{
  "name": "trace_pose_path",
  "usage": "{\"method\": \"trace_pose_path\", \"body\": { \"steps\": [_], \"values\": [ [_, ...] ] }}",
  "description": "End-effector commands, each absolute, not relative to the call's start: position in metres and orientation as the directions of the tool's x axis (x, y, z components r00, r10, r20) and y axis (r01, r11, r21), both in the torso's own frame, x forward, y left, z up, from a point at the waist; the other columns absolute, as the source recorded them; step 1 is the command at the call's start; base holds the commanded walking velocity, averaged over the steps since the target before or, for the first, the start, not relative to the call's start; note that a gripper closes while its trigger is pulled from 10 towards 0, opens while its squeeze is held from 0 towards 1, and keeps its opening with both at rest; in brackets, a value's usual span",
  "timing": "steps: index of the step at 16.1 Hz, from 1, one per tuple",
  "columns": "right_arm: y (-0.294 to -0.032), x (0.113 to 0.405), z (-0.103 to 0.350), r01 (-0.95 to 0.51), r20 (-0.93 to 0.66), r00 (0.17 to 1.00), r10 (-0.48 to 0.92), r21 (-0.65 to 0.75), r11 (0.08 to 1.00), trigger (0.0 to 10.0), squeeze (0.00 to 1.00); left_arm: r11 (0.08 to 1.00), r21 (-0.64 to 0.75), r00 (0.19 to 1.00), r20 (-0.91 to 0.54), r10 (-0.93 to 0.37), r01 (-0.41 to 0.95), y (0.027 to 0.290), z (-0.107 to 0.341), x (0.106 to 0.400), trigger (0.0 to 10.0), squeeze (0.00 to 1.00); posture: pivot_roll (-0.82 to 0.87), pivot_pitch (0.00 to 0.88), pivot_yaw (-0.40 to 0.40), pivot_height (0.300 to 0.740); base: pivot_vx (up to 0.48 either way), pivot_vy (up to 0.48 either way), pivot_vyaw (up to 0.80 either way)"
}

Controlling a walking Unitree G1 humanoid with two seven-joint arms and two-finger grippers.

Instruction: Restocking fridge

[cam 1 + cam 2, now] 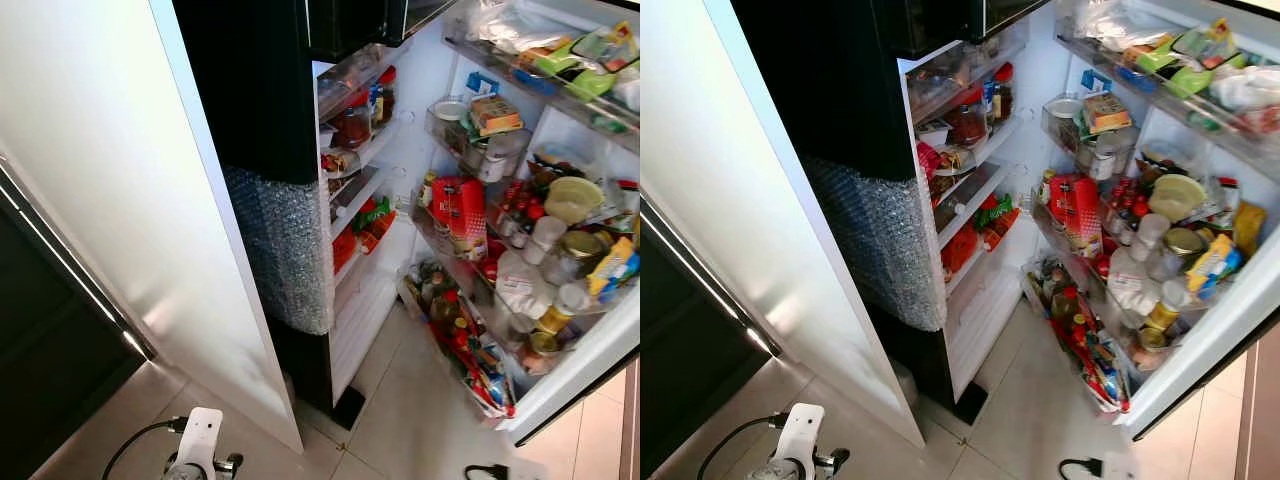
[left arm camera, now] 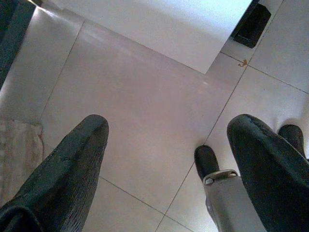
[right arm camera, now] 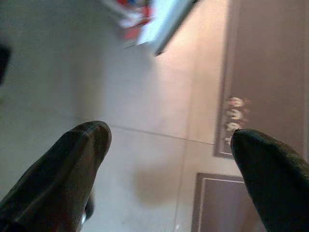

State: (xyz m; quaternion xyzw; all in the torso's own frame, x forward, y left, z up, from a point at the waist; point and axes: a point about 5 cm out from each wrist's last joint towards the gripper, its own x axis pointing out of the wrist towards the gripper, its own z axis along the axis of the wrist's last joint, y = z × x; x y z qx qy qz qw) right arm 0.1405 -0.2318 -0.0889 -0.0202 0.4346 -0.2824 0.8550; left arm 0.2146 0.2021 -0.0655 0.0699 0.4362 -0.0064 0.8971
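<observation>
**Open fridge, both arms hanging over the tiles**

The fridge (image 1: pixel 290 150) stands open ahead — a tall black cabinet whose long axis runs upright, its front edge wrapped in a band of bubble wrap (image 1: pixel 285 245). A glossy white panel stands on the robot's left; the fridge door (image 1: pixel 560 230) opens on the right, its clear plastic racks packed with jars, bottles and packets. A red packet (image 1: pixel 462 212) stands upright in a middle rack, its print too small to read. Inside, narrow white shelves (image 1: pixel 365 190) carry jars and red packs.

Pale glossy tiles (image 1: pixel 420 410) with thin grout lines cover the floor.

The left gripper (image 2: pixel 166 130) points down at the tiles, its textured black fingers (image 2: pixel 72 169) spread wide apart, holding nothing. The right gripper (image 3: pixel 169 140) — likewise spread and empty — hangs over the floor beside a brown mat (image 3: pixel 270 72).
</observation>
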Motion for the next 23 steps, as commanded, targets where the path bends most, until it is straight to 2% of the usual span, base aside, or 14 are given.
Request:
{"method": "trace_pose_path", "body": {
  "steps": [1,3,4,5,8,10,13,17,19,21,23],
  "values": [
    [-0.231,0.136,-0.088,0.549,-0.702,0.429,-0.568,-0.296,0.781,10.0,0.0,0.987,0.138,0.597,-0.8,0.064,0.079,0.207,-0.069,0.208,10.0,0.0,-0.05,0.0,0.059,0.74,0.0,0.0,0.0],
    [-0.232,0.135,-0.085,0.59,-0.656,0.424,-0.624,-0.323,0.74,10.0,0.0,0.986,0.141,0.595,-0.801,0.063,0.085,0.207,-0.069,0.208,10.0,0.0,-0.05,0.0,0.062,0.74,0.0,0.0,0.0],
    [-0.268,0.173,-0.059,0.652,-0.555,0.439,-0.706,-0.344,0.676,10.0,0.0,0.985,0.144,0.596,-0.801,0.063,0.09,0.208,-0.069,0.208,10.0,0.0,-0.06,0.0,0.065,0.74,0.0,0.0,0.0],
    [-0.286,0.189,-0.042,0.701,-0.482,0.434,-0.761,-0.351,0.621,10.0,0.0,0.985,0.147,0.596,-0.801,0.063,0.093,0.208,-0.069,0.207,10.0,0.0,-0.06,0.0,0.067,0.74,0.0,0.0,0.0],
    [-0.299,0.192,-0.031,0.763,-0.397,0.391,-0.83,-0.365,0.534,10.0,0.0,0.984,0.149,0.597,-0.8,0.06,0.1,0.208,-0.069,0.207,10.0,0.0,-0.06,0.0,0.071,0.74,0.0,0.0,0.0],
    [-0.305,0.194,-0.027,0.776,-0.378,0.384,-0.843,-0.363,0.516,10.0,0.0,0.984,0.149,0.598,-0.799,0.059,0.102,0.208,-0.069,0.207,10.0,0.0,-0.06,0.0,0.071,0.74,0.0,0.0,0.0],
    [-0.316,0.185,-0.024,0.834,-0.349,0.28,-0.894,-0.372,0.407,10.0,0.0,0.984,0.15,0.6,-0.798,0.062,0.098,0.208,-0.068,0.208,10.0,0.0,-0.05,0.0,0.068,0.74,0.0,0.0,0.0],
    [-0.33,0.199,-0.004,0.863,-0.27,0.297,-0.916,-0.335,0.379,10.0,0.0,0.984,0.153,0.6,-0.797,0.067,0.094,0.209,-0.068,0.208,10.0,0.0,-0.05,0.0,0.066,0.74,0.0,0.0,0.0],
    [-0.333,0.213,0.007,0.863,-0.232,0.332,-0.914,-0.316,0.393,10.0,0.0,0.984,0.152,0.6,-0.798,0.067,0.093,0.209,-0.068,0.209,10.0,0.0,-0.05,0.0,0.066,0.74,0.0,0.0,0.0],
    [-0.328,0.232,0.019,0.826,-0.18,0.431,-0.884,-0.317,0.467,10.0,0.0,0.984,0.151,0.6,-0.797,0.066,0.091,0.209,-0.068,0.209,10.0,0.0,-0.05,0.0,0.067,0.74,0.0,0.0,0.0],
    [-0.322,0.242,0.024,0.8,-0.157,0.484,-0.861,-0.318,0.508,10.0,0.0,0.984,0.151,0.602,-0.796,0.067,0.09,0.209,-0.068,0.209,10.0,0.0,-0.05,0.0,0.067,0.74,0.0,0.0,0.0]
  ]
}}
